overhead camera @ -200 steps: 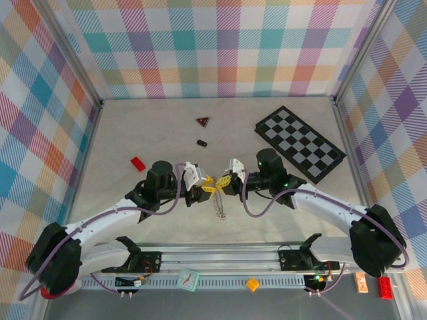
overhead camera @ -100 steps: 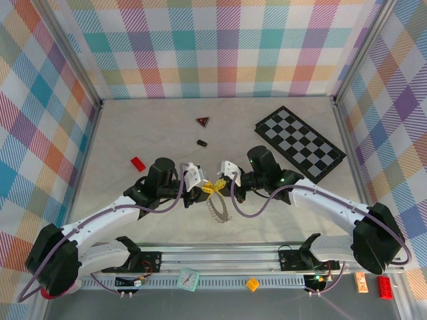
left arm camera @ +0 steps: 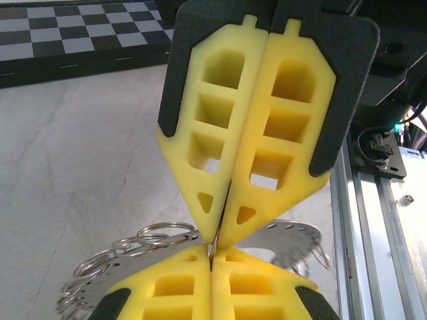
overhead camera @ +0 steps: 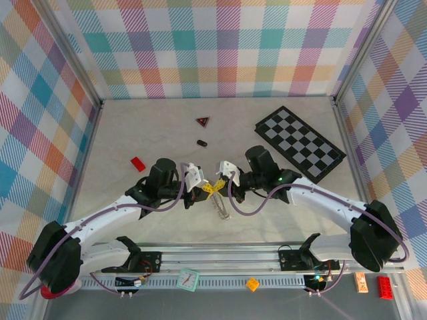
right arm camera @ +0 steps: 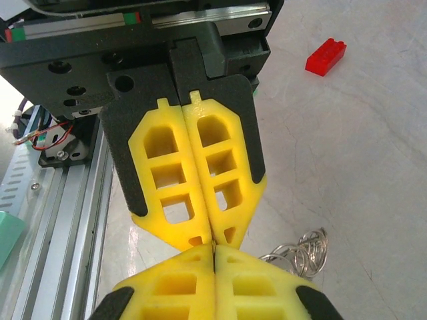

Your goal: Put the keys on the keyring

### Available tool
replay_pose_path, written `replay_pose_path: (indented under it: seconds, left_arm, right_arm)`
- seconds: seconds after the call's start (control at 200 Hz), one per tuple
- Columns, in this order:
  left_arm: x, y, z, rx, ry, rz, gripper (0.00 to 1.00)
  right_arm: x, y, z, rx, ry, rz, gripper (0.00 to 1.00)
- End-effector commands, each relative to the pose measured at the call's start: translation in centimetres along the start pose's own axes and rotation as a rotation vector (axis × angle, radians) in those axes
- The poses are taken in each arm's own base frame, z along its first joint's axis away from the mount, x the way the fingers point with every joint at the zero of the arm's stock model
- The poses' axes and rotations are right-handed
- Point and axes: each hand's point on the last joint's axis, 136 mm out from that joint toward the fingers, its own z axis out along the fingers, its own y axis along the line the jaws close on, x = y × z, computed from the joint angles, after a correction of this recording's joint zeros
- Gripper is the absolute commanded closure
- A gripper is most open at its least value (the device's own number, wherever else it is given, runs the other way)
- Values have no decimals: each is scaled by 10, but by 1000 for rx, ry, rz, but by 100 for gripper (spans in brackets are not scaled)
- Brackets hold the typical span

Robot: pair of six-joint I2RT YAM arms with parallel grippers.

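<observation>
Silvery keyring (overhead camera: 220, 208), black-and-white chequered board (overhead camera: 300, 143), red brick (overhead camera: 138, 163), pastel plaid walls (overhead camera: 220, 47)

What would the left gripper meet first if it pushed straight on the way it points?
The right gripper: the left gripper points straight at it, both shut, tips nose to nose and apparently touching. The keyring trails off from where the tips meet, seemingly pinched there.

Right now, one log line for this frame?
left gripper: shut on keyring | right gripper: shut on keyring | tips: meeting nose to nose
</observation>
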Motion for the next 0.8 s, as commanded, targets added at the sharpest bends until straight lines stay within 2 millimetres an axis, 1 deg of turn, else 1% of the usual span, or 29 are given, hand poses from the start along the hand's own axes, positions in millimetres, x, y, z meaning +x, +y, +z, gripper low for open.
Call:
replay_pose_path:
  seconds: [0.0,0.04,0.08,0.115,0.17,0.28,0.35,0.425,0.545,0.69,0.795]
  left_arm:
    - [-18,-2,1,21,-94,50,100]
    - [-16,-1,2,16,-93,49,100]
    - [-15,-1,2,8,-96,54,100]
    - [-13,0,2,4,-95,55,100]
    - [-10,-1,2,2,-94,61,100]
    - [-7,0,2,-4,-97,68,100]
    - [-6,-1,2,-7,-103,74,100]
    - [-6,-1,3,-9,-109,80,100]
    - [-5,-2,4,-8,-107,84,100]
    - [-3,-3,4,-10,-100,87,100]
    - [-3,-2,4,-13,-96,86,100]
  right_arm:
    - [-19,10,0,-68,-93,-19,96]
    - [-18,8,-3,-66,-107,-6,83]
    - [-16,5,-7,-59,-123,7,72]
    - [-13,2,-10,-55,-134,22,66]
    - [-11,-1,-14,-45,-158,27,62]
    - [-5,-11,-23,-8,-211,53,62]
    - [0,-13,-24,4,-231,69,63]
    - [9,-11,-21,-6,-221,84,65]
    - [16,-8,-16,-44,-209,108,67]
    - [18,-5,-11,-87,-204,122,70]
    - [18,-5,-7,-114,-198,133,76]
